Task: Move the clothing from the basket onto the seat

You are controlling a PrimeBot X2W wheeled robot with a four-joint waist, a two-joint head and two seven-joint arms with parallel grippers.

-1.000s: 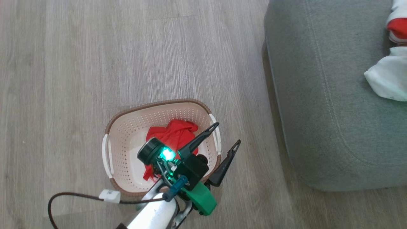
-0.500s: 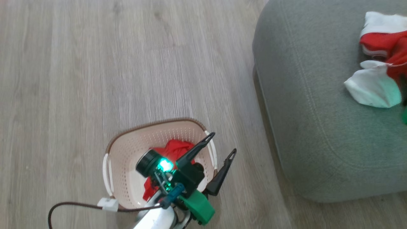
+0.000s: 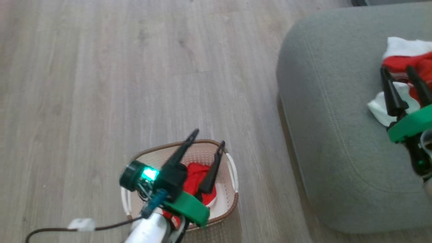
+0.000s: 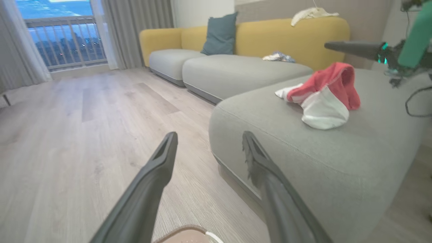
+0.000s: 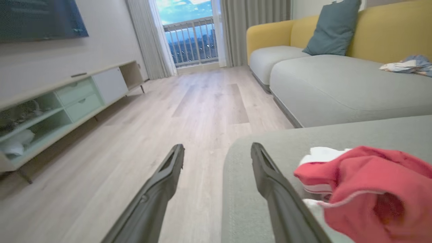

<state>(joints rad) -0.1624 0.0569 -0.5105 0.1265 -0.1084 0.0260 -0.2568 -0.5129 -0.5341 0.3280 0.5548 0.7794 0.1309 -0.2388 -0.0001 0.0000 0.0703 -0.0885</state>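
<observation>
The basket (image 3: 224,192) stands on the wooden floor (image 3: 118,84), near the robot and to the left of the seat (image 3: 337,135), a little apart from its edge. Inside it lies one red garment (image 3: 196,172), crumpled and partly hidden under the left arm. The left gripper (image 3: 209,137) hangs above the basket. Its two dark fingers are spread wide with nothing between them, and the tips reach out to the far rim. In the left wrist view these fingers (image 4: 158,168) point over the floor toward the rounded corner of the seat. A small piece of the basket rim shows at the bottom edge.

The second garment (image 3: 400,57), red with white parts, lies on top of the seat, toward its right side and well apart from the basket. The right gripper (image 3: 396,69) is over the seat, just at this garment, with its jaws wide and empty. In the head view its fingers cross in front of the white part of the cloth. I cannot tell whether they touch it. In the right wrist view the garment lies just to the right of the right finger.

Farther away stands a grey sofa (image 4: 243,67) with a yellow back and a blue cushion (image 4: 219,33). On the left side of the room, a low cabinet (image 5: 67,98) runs along the wall. At the far end is a balcony door (image 5: 189,37) with pale curtains (image 5: 148,37).
</observation>
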